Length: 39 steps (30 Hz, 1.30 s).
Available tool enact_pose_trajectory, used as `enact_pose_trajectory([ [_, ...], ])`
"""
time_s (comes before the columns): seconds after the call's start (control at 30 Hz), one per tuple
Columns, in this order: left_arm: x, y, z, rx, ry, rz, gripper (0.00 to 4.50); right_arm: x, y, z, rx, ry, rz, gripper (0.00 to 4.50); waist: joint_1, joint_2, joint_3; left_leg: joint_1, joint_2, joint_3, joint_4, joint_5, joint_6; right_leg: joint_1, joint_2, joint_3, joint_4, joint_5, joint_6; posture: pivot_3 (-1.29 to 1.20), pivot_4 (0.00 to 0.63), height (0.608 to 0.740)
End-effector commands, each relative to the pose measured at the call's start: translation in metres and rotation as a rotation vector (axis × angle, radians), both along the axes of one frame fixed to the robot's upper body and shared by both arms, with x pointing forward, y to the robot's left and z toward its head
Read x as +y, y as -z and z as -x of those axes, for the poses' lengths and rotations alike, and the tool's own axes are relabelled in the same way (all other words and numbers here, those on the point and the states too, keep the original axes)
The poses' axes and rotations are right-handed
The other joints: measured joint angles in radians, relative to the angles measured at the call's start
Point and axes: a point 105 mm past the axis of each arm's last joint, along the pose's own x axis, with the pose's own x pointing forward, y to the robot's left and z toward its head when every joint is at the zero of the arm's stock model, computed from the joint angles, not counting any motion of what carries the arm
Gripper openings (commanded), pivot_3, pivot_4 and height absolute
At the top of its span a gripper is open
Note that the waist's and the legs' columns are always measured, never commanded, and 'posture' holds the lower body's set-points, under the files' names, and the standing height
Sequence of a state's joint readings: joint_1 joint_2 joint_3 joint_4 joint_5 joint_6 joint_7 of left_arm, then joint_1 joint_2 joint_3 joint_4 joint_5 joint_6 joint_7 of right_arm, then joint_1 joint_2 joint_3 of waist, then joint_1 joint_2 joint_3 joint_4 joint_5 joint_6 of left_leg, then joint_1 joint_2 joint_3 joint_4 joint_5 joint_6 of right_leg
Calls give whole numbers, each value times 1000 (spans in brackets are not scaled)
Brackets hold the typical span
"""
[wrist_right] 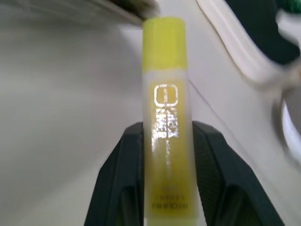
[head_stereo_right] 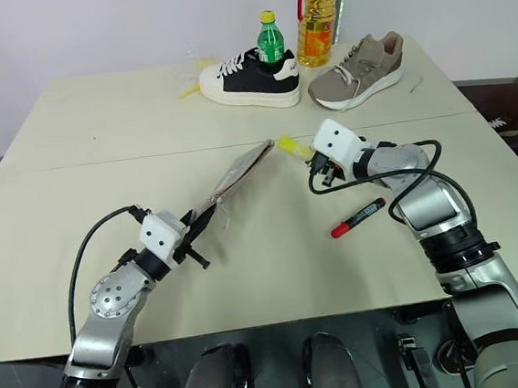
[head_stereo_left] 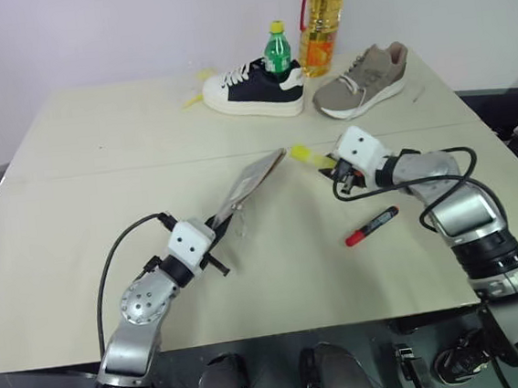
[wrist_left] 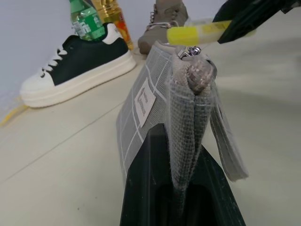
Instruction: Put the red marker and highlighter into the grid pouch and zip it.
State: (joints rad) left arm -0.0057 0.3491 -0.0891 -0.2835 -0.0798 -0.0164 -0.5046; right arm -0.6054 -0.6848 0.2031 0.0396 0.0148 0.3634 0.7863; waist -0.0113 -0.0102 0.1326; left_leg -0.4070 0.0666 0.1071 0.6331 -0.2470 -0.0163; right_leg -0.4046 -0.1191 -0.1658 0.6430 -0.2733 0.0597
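A wide cream table (head_stereo_left: 112, 291) carries everything. At its far edge stand a tall bottle of yellow oil (head_stereo_left: 323, 23) and a small green bottle (head_stereo_left: 277, 50), with a black-and-white sneaker (head_stereo_left: 253, 89) and a taupe sneaker (head_stereo_left: 363, 81) lying in front of them.

Nearer the robot, the grid pouch (head_stereo_left: 251, 184) is lifted off the table, slanting up and away from the left gripper (head_stereo_left: 215, 238). That gripper's two black fingers (wrist_left: 141, 188) are pressed together on the pouch's near end, pinching the grey checked fabric edge-on between them; the left wrist view shows the white label on the pouch's side and its near end with the metal zip pull and a flat cord hanging down.

The right gripper (head_stereo_left: 337, 170) comes in from the right at about the same height. Its fingers (wrist_right: 122, 179) are closed narrowly on the highlighter (head_stereo_left: 312, 156), one on each side of the lower barrel, with the yellow cap end pointing out ahead of them. The cap's tip sits just beside the raised far end of the pouch; whether it touches the fabric cannot be told.

The red marker (head_stereo_left: 372, 226) lies flat on the table below the right forearm, red cap toward the robot, apart from both grippers and the pouch.
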Motion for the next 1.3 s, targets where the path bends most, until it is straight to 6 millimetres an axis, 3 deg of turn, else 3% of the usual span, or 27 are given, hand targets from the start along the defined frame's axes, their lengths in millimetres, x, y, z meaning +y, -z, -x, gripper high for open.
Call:
enact_pose_trajectory([
  [0.03,1,-14,3,-37,16,20,0,10,-14,8,-65,-99,29,862,0,0,0,0,0,0,0,0,0,0,0,0,0,0,0,0,150,702],
  [0.9,-4,-11,8,-27,45,3,0,20,-25,11,-75,-147,-5,862,1,0,0,0,0,0,0,0,0,0,0,0,0,0,0,0,150,702],
  [1.3,-6,-13,11,-40,70,-15,0,27,-22,16,-81,-209,70,862,1,0,0,0,0,0,1,0,0,0,0,0,0,0,0,0,150,702],
])
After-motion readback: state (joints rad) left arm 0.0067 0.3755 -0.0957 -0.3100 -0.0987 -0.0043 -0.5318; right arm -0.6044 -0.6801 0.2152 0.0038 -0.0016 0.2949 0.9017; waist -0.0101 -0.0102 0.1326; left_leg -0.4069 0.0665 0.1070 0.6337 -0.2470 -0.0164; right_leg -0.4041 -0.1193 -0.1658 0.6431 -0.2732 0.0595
